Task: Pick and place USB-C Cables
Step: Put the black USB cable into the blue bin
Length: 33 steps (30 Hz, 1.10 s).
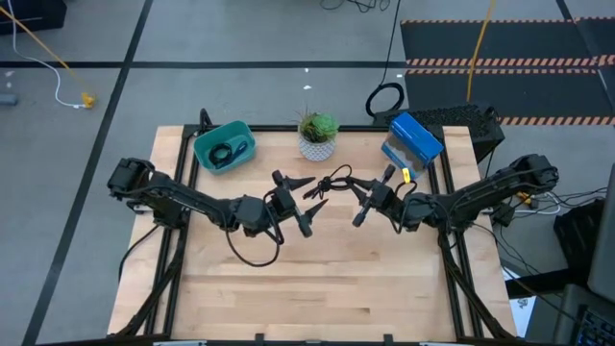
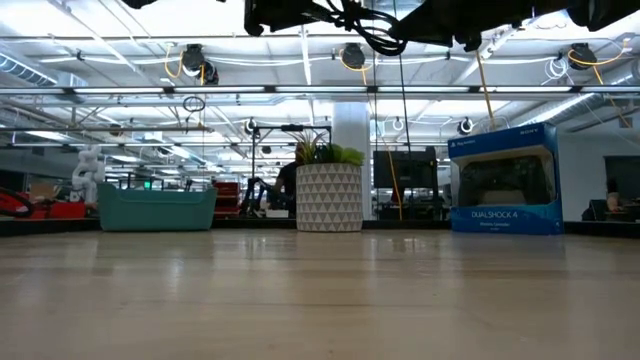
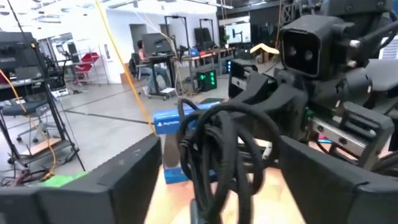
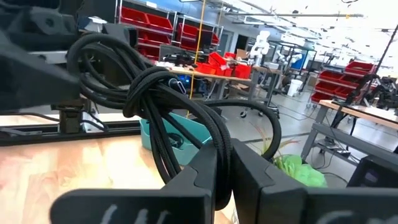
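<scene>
A black USB-C cable (image 1: 336, 181), bundled in loops, hangs high over the middle of the table between my two grippers. My right gripper (image 4: 229, 177) is shut on it. My left gripper (image 3: 217, 186) faces it from the table's left and is open; its fingers stand on either side of the bundle (image 3: 224, 146), with a gap on each side. In the low view the bundle (image 2: 372, 32) shows at the top, far above the tabletop. Another black cable (image 1: 223, 152) lies coiled in the teal bin (image 1: 240, 135) at the far left. My right gripper pinches one end of the bundle's loops (image 4: 214, 146) between its two fingers. The fingers come level from the table's right. The bundle is lifted clear of the table, and its loops stick out beyond the fingertips toward my left gripper.
A potted plant (image 1: 317, 135) stands at the far middle, and a blue box (image 1: 415, 139) at the far right. Bare wooden tabletop (image 1: 327, 279) fills the near half below both arms.
</scene>
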Each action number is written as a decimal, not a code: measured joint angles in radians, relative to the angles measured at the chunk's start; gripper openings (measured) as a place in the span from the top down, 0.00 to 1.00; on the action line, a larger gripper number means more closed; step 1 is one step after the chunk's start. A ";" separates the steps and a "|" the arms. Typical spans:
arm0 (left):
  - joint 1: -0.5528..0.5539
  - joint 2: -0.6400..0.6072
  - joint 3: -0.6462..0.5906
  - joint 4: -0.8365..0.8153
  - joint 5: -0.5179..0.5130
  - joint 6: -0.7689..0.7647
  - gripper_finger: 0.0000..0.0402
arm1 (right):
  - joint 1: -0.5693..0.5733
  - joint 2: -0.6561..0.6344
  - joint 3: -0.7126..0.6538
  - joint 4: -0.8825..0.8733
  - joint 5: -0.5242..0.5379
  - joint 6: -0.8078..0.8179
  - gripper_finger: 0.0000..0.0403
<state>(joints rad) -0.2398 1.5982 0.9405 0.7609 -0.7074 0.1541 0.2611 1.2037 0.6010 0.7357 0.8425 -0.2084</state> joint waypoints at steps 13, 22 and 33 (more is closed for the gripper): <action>-0.001 -0.002 0.000 0.003 0.000 -0.009 0.66 | 0.000 0.000 0.000 -0.007 0.005 -0.002 0.96; -0.017 -0.002 0.000 0.000 -0.001 0.026 0.87 | 0.000 -0.001 0.000 -0.006 0.003 -0.002 0.92; -0.018 -0.010 0.000 -0.016 0.003 0.051 0.94 | 0.005 -0.010 0.002 -0.011 -0.040 0.014 0.80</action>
<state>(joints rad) -0.2573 1.5881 0.9401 0.7452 -0.7043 0.2054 0.2661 1.1936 0.6025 0.7249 0.8022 -0.1943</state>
